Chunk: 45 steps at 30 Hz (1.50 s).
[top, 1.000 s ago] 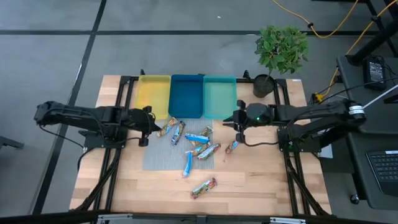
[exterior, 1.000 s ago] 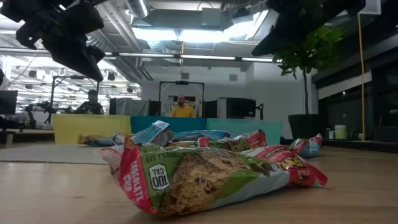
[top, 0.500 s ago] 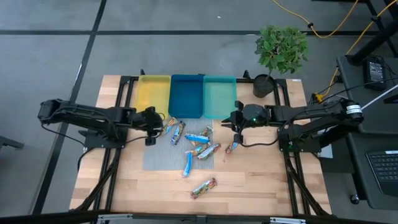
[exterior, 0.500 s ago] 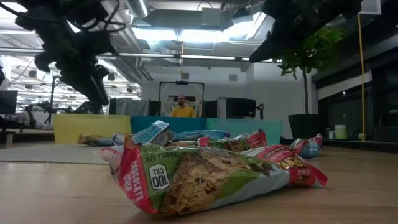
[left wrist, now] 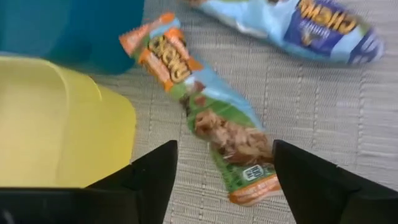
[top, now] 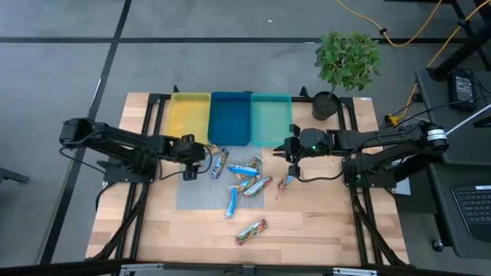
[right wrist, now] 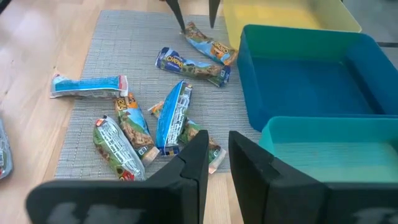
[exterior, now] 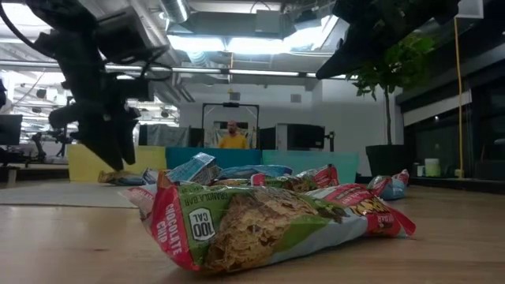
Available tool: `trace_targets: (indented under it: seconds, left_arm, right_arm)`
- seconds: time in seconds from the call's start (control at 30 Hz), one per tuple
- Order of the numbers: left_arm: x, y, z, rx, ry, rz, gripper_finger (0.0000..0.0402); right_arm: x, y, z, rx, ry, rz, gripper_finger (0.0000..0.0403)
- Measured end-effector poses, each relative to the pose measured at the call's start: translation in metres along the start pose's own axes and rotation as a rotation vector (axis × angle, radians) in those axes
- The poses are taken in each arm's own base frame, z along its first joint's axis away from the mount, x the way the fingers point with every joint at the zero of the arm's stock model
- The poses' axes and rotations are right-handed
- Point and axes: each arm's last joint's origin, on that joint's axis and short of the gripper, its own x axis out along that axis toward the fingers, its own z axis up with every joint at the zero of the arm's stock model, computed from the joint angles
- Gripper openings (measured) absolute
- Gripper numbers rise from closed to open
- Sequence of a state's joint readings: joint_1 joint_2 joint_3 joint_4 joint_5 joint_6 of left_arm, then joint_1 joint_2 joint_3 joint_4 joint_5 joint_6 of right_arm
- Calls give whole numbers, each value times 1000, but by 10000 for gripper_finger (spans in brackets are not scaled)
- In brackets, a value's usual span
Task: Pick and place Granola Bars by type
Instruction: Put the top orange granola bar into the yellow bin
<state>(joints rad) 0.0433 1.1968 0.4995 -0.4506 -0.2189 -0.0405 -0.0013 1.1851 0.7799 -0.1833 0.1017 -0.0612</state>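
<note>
Wooden tabletop (top: 307, 222) carries a grey woven mat (top: 201, 192), and I place granola bars from that mat and the bare wood around it. Along its far edge sit three trays side by side: a yellow tray (top: 189, 116), a dark blue tray (top: 231, 116) and a teal tray (top: 270, 116). Most of the granola bars (top: 244, 178) lie scattered on the mat. One bar with an orange and teal wrapper (left wrist: 205, 112) lies at the mat's far corner, just in front of the yellow and blue trays, and a blue-wrapped bar (left wrist: 305, 28) lies beside it. Another bar (top: 252, 230) rests alone on bare wood at the near side of the mat, and one more (top: 286, 181) sits just off its right edge.

My left gripper (top: 189, 163) hangs over that far left corner of the mat with its fingers (left wrist: 152, 177) spread wide on either side of the orange and teal bar, not gripping it. My right gripper (top: 291, 156) hovers off the mat's right edge, in front of the teal tray, fingers (right wrist: 199, 163) nearly together and holding nothing.
</note>
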Motion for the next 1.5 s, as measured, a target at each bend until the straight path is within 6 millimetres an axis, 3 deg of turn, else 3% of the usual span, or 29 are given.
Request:
trace_targets:
  seconds: [0.27, 0.53, 1.07, 1.27, 1.5]
  left_arm:
    - [16, -4, -2, 19, 83, -1, 266]
    - [22, -6, -3, 22, 117, -20, 249]
    - [21, -8, -3, -19, 107, -47, 46]
    - [7, -16, 0, 37, 132, 16, 27]
    - [-29, -30, 25, 87, 44, 53, 24]
  right_arm:
    - [0, 0, 0, 0, 0, 1, 67]
    - [0, 0, 0, 0, 0, 1, 67]
    - [0, 0, 0, 2, 1, 1, 67]
    - [0, 0, 0, 3, 0, 0, 67]
    - [0, 0, 0, 5, 1, 8, 67]
